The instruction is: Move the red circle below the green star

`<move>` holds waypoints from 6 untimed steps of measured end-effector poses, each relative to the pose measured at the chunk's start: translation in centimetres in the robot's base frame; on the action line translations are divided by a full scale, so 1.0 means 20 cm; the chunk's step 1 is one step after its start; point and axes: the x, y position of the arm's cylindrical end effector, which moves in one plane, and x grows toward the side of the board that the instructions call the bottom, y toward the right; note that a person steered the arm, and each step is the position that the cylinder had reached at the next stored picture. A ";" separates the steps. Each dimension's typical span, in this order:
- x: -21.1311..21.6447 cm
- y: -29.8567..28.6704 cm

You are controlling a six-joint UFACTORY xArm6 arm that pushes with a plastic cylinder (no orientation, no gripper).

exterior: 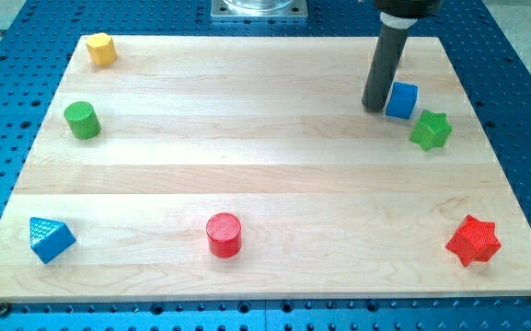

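The red circle (224, 233) is judged light, stiff and smooth, likely to slide easily on the board (247, 110); since it is round, it is best pushed squarely through its centre or it may slip aside. It is a short red cylinder near the view's bottom, well apart from the green star (430, 130). My tip (373, 107) holds nothing and is seen just beside the blue cube (400, 99).

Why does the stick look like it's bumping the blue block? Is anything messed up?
Nothing is broken or tipped. My tip sits right against the blue cube, on its left, near the green star. That's a bit odd, since the red circle I should move sits far off, near the view's bottom.
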 end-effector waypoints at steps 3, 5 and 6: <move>0.10 -0.29; 0.68 -1.25; 1.02 -1.48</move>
